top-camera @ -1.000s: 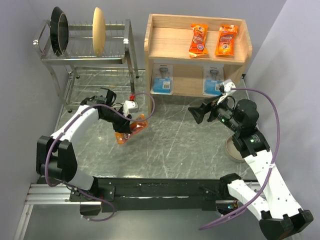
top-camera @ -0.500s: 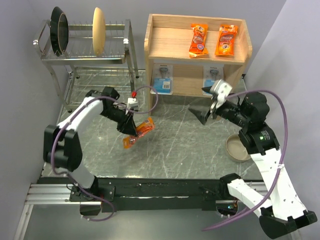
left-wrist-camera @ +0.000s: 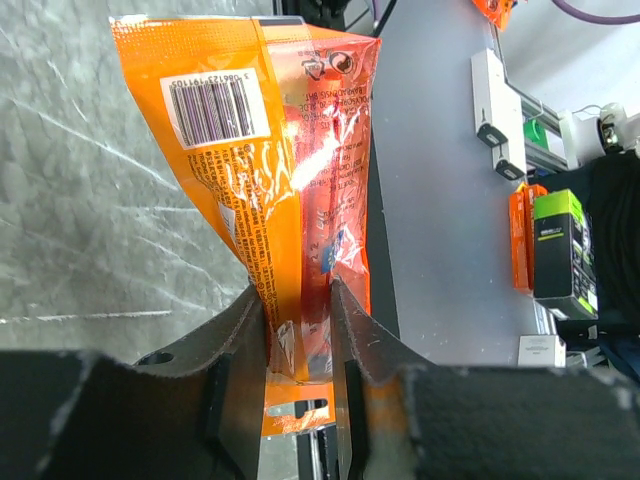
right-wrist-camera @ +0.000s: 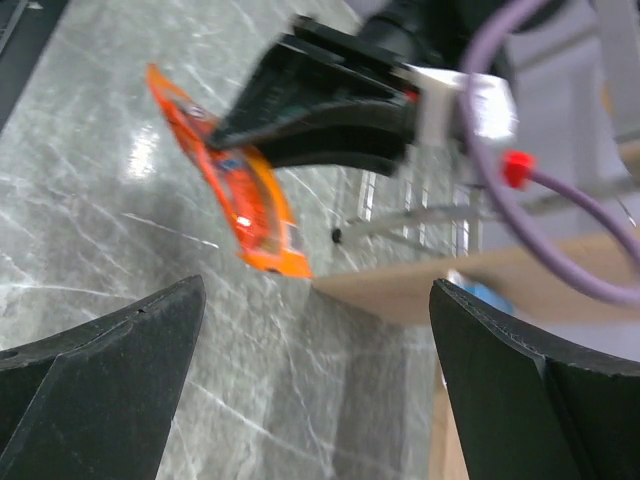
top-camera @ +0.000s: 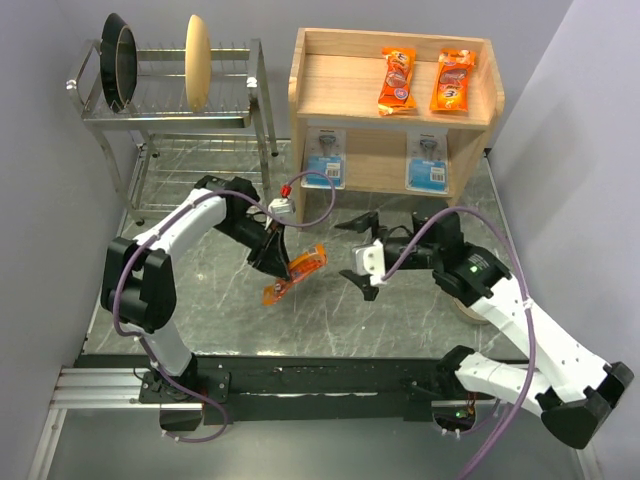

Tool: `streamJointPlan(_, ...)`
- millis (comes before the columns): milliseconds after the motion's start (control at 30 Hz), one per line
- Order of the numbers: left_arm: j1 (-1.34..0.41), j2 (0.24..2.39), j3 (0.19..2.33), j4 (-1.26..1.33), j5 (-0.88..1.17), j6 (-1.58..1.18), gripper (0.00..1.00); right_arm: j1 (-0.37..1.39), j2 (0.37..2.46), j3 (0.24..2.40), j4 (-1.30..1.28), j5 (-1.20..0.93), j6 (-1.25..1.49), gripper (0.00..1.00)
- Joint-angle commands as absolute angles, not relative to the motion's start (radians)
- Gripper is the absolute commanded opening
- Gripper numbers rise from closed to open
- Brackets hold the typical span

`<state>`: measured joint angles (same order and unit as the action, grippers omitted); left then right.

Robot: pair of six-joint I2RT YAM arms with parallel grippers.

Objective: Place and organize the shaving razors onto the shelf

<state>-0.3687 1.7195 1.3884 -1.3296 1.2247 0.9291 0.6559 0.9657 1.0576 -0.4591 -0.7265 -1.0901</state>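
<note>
Mid-frame, my left jaws pinch an orange razor packet (top-camera: 299,271) over the tabletop (top-camera: 330,322), my right jaws spread wide facing it

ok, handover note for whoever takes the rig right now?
Left end effector: shut on an orange packet, held well above the table, mid-workspace.
Right end effector: open, empty, facing that packet.
Shelf: two orange packets on the top tier, two blue-and-white cards on the lower tier.
Done: four of five razor packs shelved.
Left: shelve the held packet. The top tier has room left of the others. A pass to the right arm looks likely, not certain.
</note>
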Motion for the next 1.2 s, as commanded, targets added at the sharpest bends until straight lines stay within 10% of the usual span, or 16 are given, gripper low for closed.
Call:
streamJointPlan(0,-0.379,1.698,1.446,-1.37,1.293,0.948,0.24,0.698,1.0,1.04,-0.43,-0.772,-1.178,1.0)
streamJointPlan(400,-0.433,1.664,1.488,-1.371,1.282,0.936,0.25,0.738,1.206,1.143,-0.537,-0.887,-1.311,0.99)
streamJointPlan(933,-0.443,1.646,1.543,-1.373,1.287,0.933,0.27,0.781,1.263,1.114,-0.401,-0.816,-1.312,0.43)
streamJointPlan(1067,-0.445,1.648,1.565,-1.373,1.267,0.943,0.57,0.79,1.249,1.089,-0.331,-0.759,-1.319,0.02)
streamJointPlan(1167,-0.443,1.614,1.577,-1.31,1.204,0.823,0.99,0.784,1.25,1.118,-0.383,-0.739,-1.331,0.0)
